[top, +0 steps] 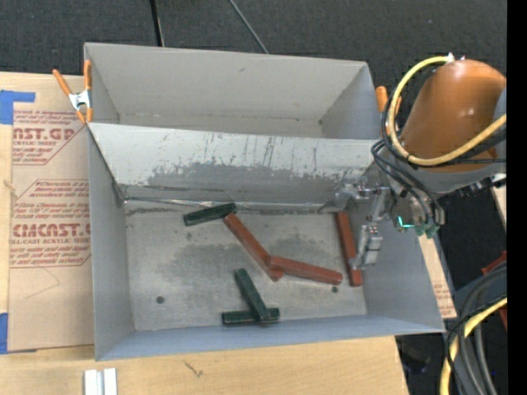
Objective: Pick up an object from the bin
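- The gripper [363, 256] hangs low at 3 o'clock in the grey metal bin [230, 151]. I cannot tell whether it is released or clenched.
- Just beside it, a slim reddish-brown straight bar [344, 237] lies along the foot of the right wall. It is probably the pick, though the wall crowds any approach.
- Two reddish-brown bars forming an elbow [268, 262] lie near the centre.
- A dark green bar [208, 214] lies at 11 o'clock.
- A dark green T-shaped pair [251, 303] lies at 6 o'clock, well apart from the gripper.

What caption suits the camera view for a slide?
Gripper by a red stick at the bin's right wall; other sticks lie apart.
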`<act>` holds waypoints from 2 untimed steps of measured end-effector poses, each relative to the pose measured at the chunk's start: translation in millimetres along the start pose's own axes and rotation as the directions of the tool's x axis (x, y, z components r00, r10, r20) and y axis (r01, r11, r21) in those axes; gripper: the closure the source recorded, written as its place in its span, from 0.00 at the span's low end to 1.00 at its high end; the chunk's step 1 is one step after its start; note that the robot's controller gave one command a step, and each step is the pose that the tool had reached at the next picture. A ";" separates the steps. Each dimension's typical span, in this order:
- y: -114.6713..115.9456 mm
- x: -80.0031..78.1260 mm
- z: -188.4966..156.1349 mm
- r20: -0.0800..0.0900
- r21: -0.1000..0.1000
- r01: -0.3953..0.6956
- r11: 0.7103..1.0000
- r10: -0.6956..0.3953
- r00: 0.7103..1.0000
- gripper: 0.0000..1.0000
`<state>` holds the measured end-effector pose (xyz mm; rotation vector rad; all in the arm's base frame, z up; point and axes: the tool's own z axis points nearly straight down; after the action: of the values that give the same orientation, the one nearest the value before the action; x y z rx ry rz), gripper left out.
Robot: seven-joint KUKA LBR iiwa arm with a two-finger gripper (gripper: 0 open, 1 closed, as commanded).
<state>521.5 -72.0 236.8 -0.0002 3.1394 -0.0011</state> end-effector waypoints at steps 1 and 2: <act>-8.2 4.0 50.3 0.006 0.001 0.033 0.999 -0.033 0.999 0.00; 15.3 -3.1 118.0 0.004 0.000 0.052 0.999 -0.052 0.999 0.00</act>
<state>524.8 -56.8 118.8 -0.0823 3.1349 -0.0013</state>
